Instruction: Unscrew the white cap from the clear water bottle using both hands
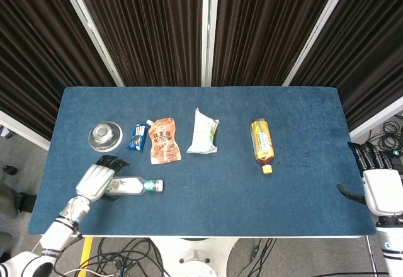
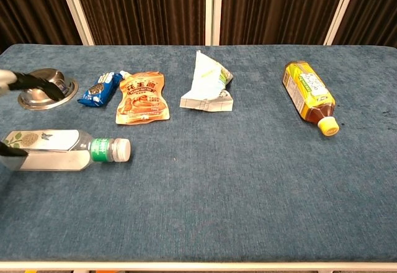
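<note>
The clear water bottle [image 1: 133, 187] lies on its side near the table's front left, its white cap [image 1: 160, 185] pointing right past a green neck band. My left hand [image 1: 96, 181] hovers over the bottle's base end with fingers spread, holding nothing. In the chest view the bottle [image 2: 59, 152] and cap [image 2: 123, 149] show at the left, with the left hand's dark fingertips [image 2: 22, 81] above it and the thumb low at the frame edge. My right hand [image 1: 378, 190] is open beside the table's right edge, far from the bottle.
Along the middle of the blue table [image 1: 208, 214] lie a steel bowl [image 1: 104, 135], a blue snack packet [image 1: 138, 136], an orange pouch [image 1: 164, 140], a white bag [image 1: 204, 132] and a yellow-capped tea bottle [image 1: 262, 141].
</note>
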`<state>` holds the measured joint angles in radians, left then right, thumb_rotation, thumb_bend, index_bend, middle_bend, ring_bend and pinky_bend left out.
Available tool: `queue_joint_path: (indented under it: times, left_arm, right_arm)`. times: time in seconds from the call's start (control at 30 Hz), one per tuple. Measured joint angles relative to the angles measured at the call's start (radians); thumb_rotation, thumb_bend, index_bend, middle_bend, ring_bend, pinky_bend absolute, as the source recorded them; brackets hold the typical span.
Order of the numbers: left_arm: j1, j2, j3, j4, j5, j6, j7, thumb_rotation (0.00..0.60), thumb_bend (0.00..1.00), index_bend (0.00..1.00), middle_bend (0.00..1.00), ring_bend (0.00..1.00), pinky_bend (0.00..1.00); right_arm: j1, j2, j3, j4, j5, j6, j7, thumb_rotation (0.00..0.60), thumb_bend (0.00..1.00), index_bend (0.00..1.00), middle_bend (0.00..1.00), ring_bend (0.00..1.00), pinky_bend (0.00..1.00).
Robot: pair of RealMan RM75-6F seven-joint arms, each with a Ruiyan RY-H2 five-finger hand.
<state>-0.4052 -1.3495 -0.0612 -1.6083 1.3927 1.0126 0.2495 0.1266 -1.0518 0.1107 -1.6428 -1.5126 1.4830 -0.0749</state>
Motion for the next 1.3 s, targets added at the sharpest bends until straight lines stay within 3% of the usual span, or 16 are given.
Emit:
queue_joint_path:
  times: [0.23,0.4,0.53,0.63,0.7,0.83,1.1,1.3]
  left_arm:
    - [-0.009,-0.076,0.009,-0.005,-0.119,-0.010,0.131,0.600,0.00,0.22,0.21,0.12,0.10]
    - [-0.013,-0.156,0.014,0.060,-0.156,-0.002,0.158,0.600,0.00,0.26,0.24,0.16,0.14]
    - [-0.023,-0.199,0.008,0.117,-0.179,0.001,0.173,0.600,0.00,0.33,0.31,0.22,0.23]
    - [-0.025,-0.218,0.002,0.143,-0.174,0.016,0.152,0.600,0.02,0.45,0.44,0.36,0.37]
    - [-0.025,-0.224,-0.001,0.157,-0.158,0.024,0.115,0.600,0.09,0.55,0.52,0.46,0.47]
    - [-0.027,-0.225,-0.008,0.176,-0.118,0.034,-0.008,0.600,0.19,0.62,0.61,0.56,0.58]
    - [-0.057,-0.217,-0.037,0.209,0.031,0.077,-0.473,0.600,0.19,0.64,0.61,0.56,0.58]
    - [-0.125,-0.243,-0.060,0.239,0.185,0.138,-0.819,0.600,0.18,0.63,0.61,0.55,0.57]
  right_arm:
    - [-0.002,-0.014,-0.006,0.022,0.012,-0.009,0.022,0.600,0.05,0.07,0.14,0.04,0.17]
    - [0.002,-0.020,-0.011,0.031,0.016,-0.025,0.031,0.600,0.05,0.07,0.14,0.04,0.17]
    - [0.003,-0.021,-0.013,0.034,0.016,-0.028,0.036,0.600,0.05,0.07,0.14,0.04,0.17]
    - [0.004,-0.023,-0.015,0.036,0.017,-0.031,0.038,0.600,0.05,0.08,0.14,0.04,0.17]
    - [0.005,-0.024,-0.016,0.037,0.018,-0.035,0.040,0.600,0.05,0.08,0.14,0.04,0.17]
    - [0.017,-0.013,-0.015,0.024,0.013,-0.051,0.061,0.600,0.05,0.08,0.14,0.04,0.17]
    - [0.125,0.085,-0.008,-0.074,-0.088,-0.163,0.172,0.600,0.06,0.11,0.16,0.04,0.17]
    - [0.273,0.152,0.005,-0.204,-0.181,-0.313,0.327,0.600,0.07,0.13,0.16,0.04,0.13]
